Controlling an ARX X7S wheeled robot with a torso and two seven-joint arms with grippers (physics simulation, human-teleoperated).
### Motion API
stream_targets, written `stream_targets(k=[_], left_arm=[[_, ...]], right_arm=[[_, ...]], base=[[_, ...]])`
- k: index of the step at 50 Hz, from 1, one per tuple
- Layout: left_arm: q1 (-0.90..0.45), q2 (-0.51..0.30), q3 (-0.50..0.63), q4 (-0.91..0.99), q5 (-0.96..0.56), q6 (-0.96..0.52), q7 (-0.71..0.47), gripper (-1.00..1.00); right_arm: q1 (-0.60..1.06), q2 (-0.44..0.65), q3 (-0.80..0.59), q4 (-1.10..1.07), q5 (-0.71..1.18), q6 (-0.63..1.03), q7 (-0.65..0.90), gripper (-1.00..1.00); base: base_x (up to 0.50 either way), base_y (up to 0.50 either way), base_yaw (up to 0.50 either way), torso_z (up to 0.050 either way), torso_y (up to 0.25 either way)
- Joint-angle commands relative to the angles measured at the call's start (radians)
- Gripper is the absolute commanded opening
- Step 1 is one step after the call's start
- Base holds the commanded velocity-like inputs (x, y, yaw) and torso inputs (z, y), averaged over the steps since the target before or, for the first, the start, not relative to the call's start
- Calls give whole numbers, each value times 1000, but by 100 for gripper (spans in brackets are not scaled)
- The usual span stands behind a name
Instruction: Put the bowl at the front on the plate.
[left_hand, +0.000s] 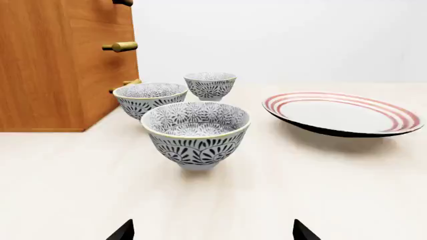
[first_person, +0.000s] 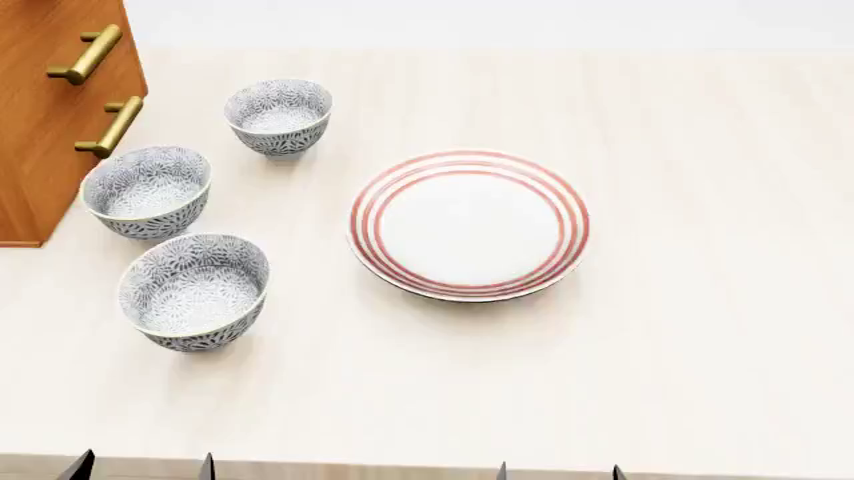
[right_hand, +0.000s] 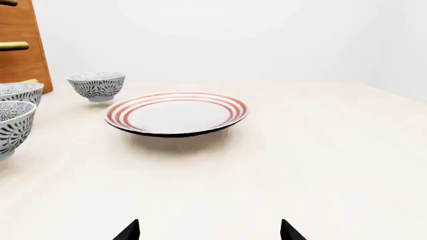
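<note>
— Where do we stand with the front bowl (first_person: 195, 291)?

— Nothing is done yet, as far as we can judge. It sits upright on the counter (first_person: 694, 350), nearest to us in a row of three look-alike bowls, with the middle bowl (first_person: 147, 192) and the far bowl (first_person: 279, 117) beyond it beside the wooden cabinet (first_person: 54, 110).

— And the plate (first_person: 469, 224)?

— Bare, and a clear gap to the right of the bowl, not touching it.

— Our hands?

— The left hand (left_hand: 213, 232) has its fingertips spread apart, holding nothing, and faces the front bowl. The right hand (right_hand: 209, 231) is likewise spread and holding nothing, facing the plate. Neither touches anything.

— So what is left?

— The whole job, we reckon: reach in, close on the bowl's rim, lift it, carry it across and set it down on the plate.
</note>
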Motion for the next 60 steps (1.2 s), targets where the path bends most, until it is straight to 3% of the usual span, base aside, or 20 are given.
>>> stream_targets(k=[1, 11, 16, 22, 31, 40, 43, 48, 60], left_arm=[[-3, -14, 15, -12, -14, 9, -15, 100], [-7, -45, 54, -1, -36, -9, -55, 100], [-59, -65, 77, 278, -56, -391, -66, 100], [-201, -96, 68, 548, -101, -733, -60, 100], [-532, -109, 27, 699, -186, -1199, -39, 100], [-957, -142, 35, 713, -245, -1521, 1, 100], [-1057, -101, -31, 661, -283, -1569, 2, 100], [-1140, -135, 7, 610, -315, -1565, -33, 100], [-1115, -159, 35, 585, -316, -1504, -64, 100]], right_arm=[[4, 27, -33, 12, 27, -9, 33, 100], [3, 51, -54, -1, 61, 12, 63, 100], [61, 76, -67, -264, 106, 330, 76, 100], [230, 97, -30, -525, 181, 708, 112, 100], [533, 113, 28, -666, 301, 1093, 117, 100], [856, 118, 33, -660, 348, 1289, 129, 100], [924, 119, 20, -636, 352, 1299, 127, 100], [991, 127, -1, -595, 347, 1290, 128, 100], [999, 160, -13, -610, 361, 1252, 106, 100]], base=[[0, 0, 0, 0, 0], [0, 0, 0, 0, 0], [0, 0, 0, 0, 0], [0, 0, 0, 0, 0], [0, 0, 0, 0, 0], [0, 0, 0, 0, 0], [0, 0, 0, 0, 0], [0, 0, 0, 0, 0], [217, -4, 0, 0, 0]])
